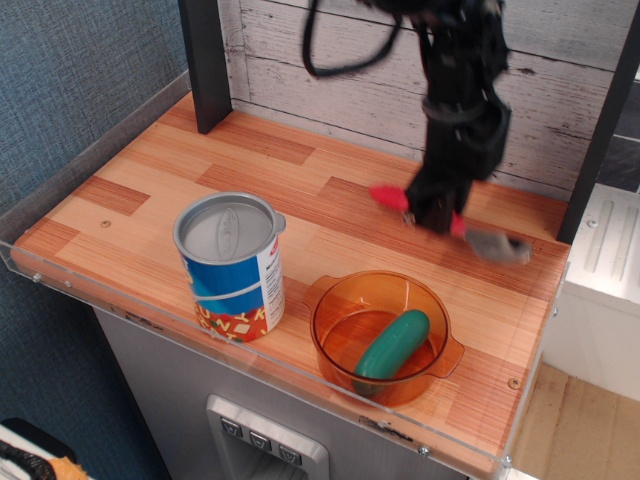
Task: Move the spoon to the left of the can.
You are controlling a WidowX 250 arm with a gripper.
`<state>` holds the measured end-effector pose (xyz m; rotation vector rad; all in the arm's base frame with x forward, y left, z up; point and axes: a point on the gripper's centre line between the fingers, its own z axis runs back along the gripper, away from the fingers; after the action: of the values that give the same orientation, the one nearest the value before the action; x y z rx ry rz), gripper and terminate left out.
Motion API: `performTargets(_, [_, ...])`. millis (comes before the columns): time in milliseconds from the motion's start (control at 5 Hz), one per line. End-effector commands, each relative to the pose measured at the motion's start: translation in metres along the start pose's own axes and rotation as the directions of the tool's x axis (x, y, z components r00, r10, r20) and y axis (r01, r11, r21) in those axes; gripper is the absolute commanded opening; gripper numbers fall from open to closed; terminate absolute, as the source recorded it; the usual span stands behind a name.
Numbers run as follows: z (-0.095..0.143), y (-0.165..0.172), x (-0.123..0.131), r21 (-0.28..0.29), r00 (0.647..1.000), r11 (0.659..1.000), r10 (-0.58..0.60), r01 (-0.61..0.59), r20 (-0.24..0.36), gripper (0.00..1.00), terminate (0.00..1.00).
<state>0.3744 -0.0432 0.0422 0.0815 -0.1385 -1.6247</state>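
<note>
The spoon (392, 198), with a red ribbed handle and a silver bowl, hangs blurred at the back right of the wooden counter (300, 190). My black gripper (433, 216) comes down from above and is shut on the middle of its handle, so the red end sticks out to the left and the silver bowl to the right. The spoon looks slightly off the counter. The can (231, 266), with a grey lid and a blue, white and red label, stands upright at the front left, well to the left of the gripper.
An orange transparent two-handled bowl (335, 310) holding a green pickle-shaped object (392, 345) sits at the front, between can and gripper. A dark post (206, 60) stands at the back left. A clear acrylic rim (90, 135) edges the counter.
</note>
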Motion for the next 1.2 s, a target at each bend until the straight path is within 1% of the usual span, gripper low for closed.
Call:
performTargets(0, [0.059, -0.011, -0.024, 0.119, 0.990, 0.983, 0.144, -0.143, -0.004, 0.00, 0.00])
performTargets(200, [0.078, -0.017, -0.047, 0.110, 0.938, 0.935, 0.344, -0.337, -0.052, 0.00, 0.00])
performTargets(400, [0.084, -0.031, -0.072, 0.105, 0.858, 0.858, 0.510, -0.502, -0.067, 0.00, 0.00])
performTargets(600, [0.086, -0.044, -0.097, 0.091, 0.750, 0.753, 0.658, -0.652, -0.070, 0.00, 0.00])
performTargets(800, [0.085, -0.061, -0.120, 0.090, 0.569, 0.575, 0.818, -0.813, -0.087, 0.00, 0.00])
performTargets(1000, [0.081, -0.073, -0.135, 0.104, 0.416, 0.421, 0.907, -0.901, -0.068, 0.00, 0.00])
